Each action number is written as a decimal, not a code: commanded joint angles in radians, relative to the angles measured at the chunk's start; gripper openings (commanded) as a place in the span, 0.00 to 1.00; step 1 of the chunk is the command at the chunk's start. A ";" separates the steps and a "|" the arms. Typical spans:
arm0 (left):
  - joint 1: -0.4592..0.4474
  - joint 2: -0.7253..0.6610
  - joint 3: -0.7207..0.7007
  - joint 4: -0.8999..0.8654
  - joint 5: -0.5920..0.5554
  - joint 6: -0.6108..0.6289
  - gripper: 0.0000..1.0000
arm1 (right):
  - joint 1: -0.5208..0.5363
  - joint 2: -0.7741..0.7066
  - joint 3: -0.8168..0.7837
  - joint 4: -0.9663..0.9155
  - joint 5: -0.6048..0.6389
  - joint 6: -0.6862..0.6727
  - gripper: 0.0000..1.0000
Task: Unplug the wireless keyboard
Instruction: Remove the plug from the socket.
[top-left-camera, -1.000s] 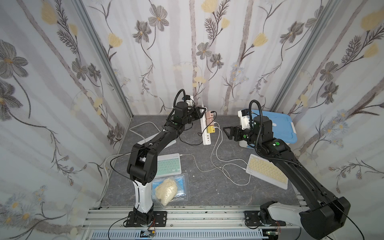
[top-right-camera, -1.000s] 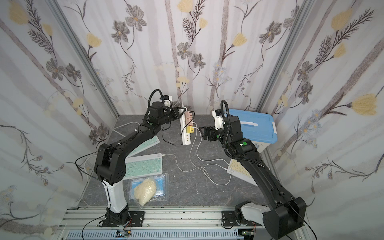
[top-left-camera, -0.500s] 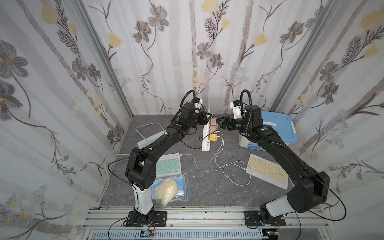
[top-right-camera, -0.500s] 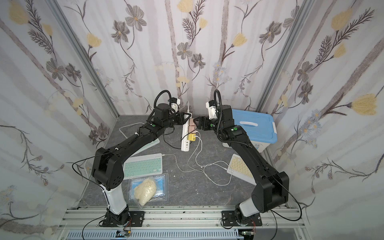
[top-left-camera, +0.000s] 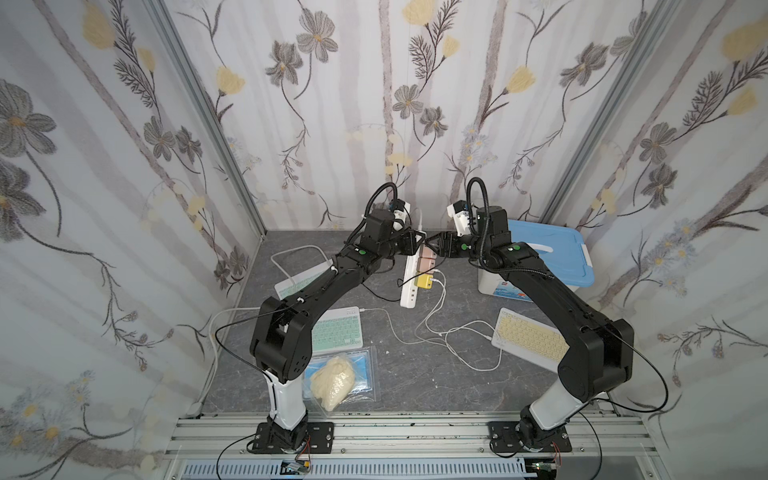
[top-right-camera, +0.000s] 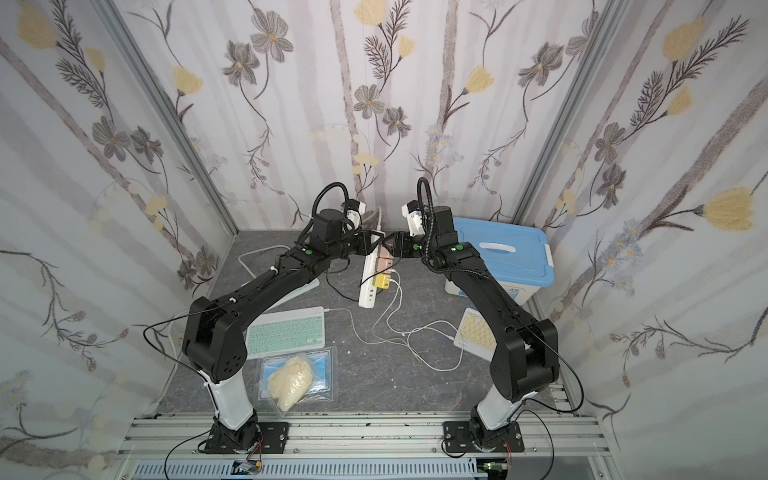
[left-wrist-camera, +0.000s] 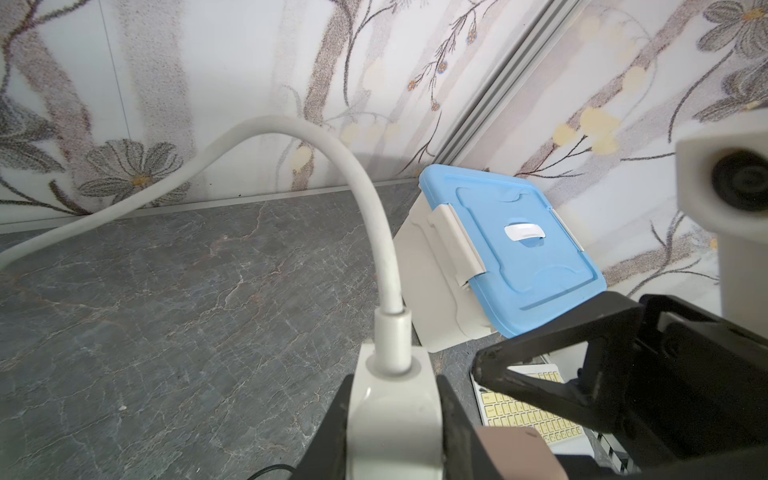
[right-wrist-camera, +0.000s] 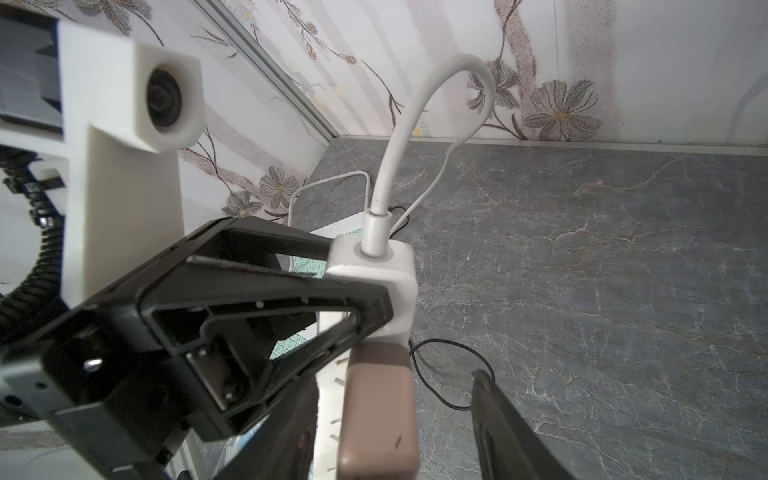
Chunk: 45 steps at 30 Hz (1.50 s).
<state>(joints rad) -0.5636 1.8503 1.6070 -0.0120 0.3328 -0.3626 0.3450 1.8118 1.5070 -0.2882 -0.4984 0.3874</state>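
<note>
**Two robot arms meet at a power strip above the back of the surface**

In both top views, a white power strip (top-left-camera: 410, 286) (top-right-camera: 368, 291) is held up by the left gripper, well above the back centre of a grey marbled surface (top-left-camera: 415, 386). It carries two pinkish-brown chargers (top-left-camera: 427, 257) and a yellow charger (top-left-camera: 424, 282).

The left arm (top-left-camera: 316, 286) extends to the strip. The left wrist view shows the left jaws clamped on the strip's rear end, where the thick white mains cord (left-wrist-camera: 374, 199) enters.

The right arm (top-left-camera: 552, 291) extends from the opposite side. The right jaws stand partly open astride the rearmost charger (right-wrist-camera: 378, 415). One finger is close beside it and the other finger (right-wrist-camera: 511, 436) is clear of it.

A green keyboard (top-left-camera: 336, 330) lies near the left arm's base, and a yellow keyboard (top-left-camera: 530, 336) lies under the right arm. A thin white cable (top-left-camera: 365, 310) leaves each keyboard toward the strip. Which charger each cable joins cannot be told.
</note>
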 joint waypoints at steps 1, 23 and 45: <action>-0.001 -0.005 0.023 0.044 -0.015 0.021 0.00 | 0.003 0.015 0.008 -0.014 -0.048 0.001 0.57; 0.010 0.028 0.140 -0.173 -0.021 -0.005 0.57 | 0.008 0.022 -0.014 0.044 -0.092 0.042 0.00; 0.149 -0.083 -0.192 0.322 0.683 -0.140 1.00 | -0.059 -0.074 -0.082 0.206 -0.491 0.017 0.00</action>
<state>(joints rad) -0.4164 1.7607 1.4204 0.1570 0.9035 -0.4717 0.2920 1.7557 1.4220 -0.1997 -0.8722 0.4355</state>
